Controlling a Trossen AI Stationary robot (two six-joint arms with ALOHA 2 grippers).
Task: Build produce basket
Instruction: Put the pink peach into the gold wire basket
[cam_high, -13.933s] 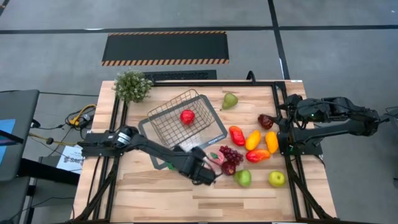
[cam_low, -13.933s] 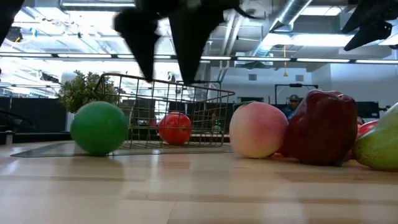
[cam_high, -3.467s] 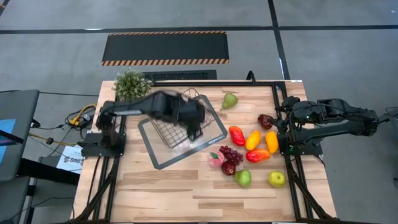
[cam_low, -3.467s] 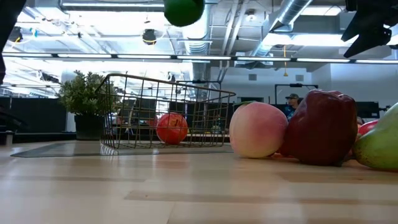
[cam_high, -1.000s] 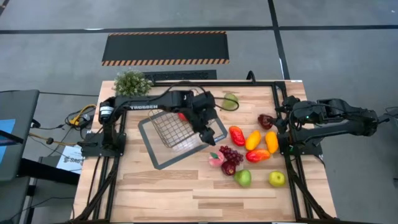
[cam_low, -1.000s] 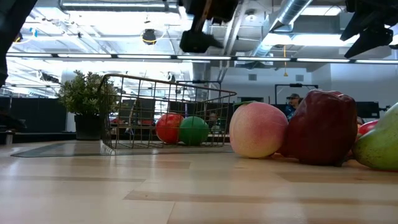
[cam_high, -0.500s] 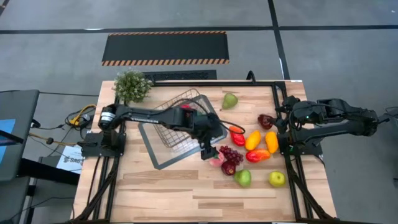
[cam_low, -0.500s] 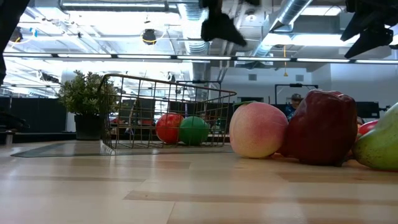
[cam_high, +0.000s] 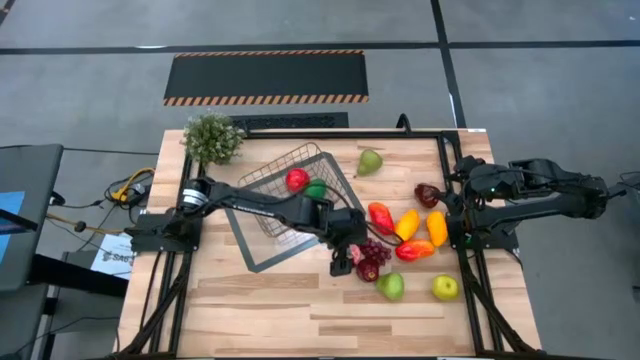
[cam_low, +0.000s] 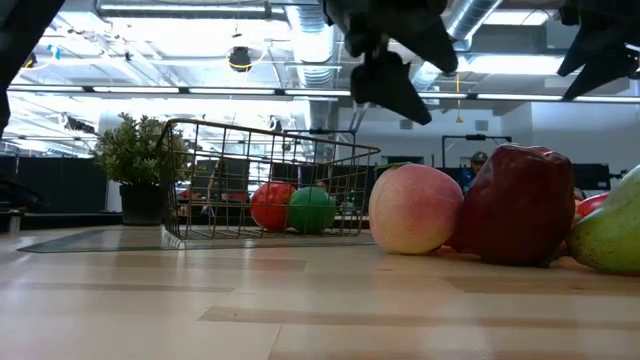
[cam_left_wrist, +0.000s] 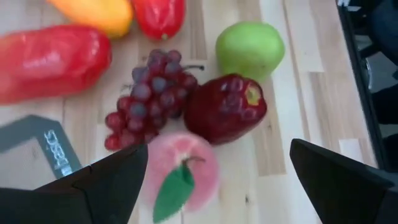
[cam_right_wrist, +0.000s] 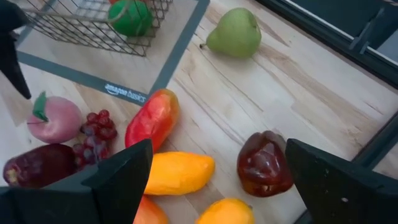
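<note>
**Coming down on the peach without knocking its neighbours**

The basket (cam_high: 290, 195) sits left of the tabletop's middle, toward the far edge, on its grey tray (cam_high: 262, 258). A red fruit (cam_high: 297, 180) and a green ball (cam_high: 316, 189) already lie inside it, touching, near its middle, toward the right side.

The left hand (cam_high: 343, 258) hangs just off the tray's near right corner, its fingers spread wide and holding nothing. Directly below it in the left wrist view is the pink peach (cam_left_wrist: 181, 172) with its green leaf, framed between the two fingers. This looks like the next piece to lift.

The peach is crowded: the purple grapes (cam_left_wrist: 148, 99) touch it on one side and the dark red apple (cam_left_wrist: 225, 108) presses against it on another. A straight drop, centred on the peach, with the fingers falling into the free sides and not onto the grapes or apple, would likely give the cleanest grip. Closing on the round body, below the leaf, should keep it from slipping.

Further right lie a red pepper (cam_high: 380, 217), orange pieces (cam_high: 406, 225), a green apple (cam_high: 391, 286) and a yellow-green apple (cam_high: 445, 288); a green pear (cam_high: 370, 161) rests near the far edge.

The right hand (cam_right_wrist: 214, 180) waits at the right edge, wide open and empty.
</note>
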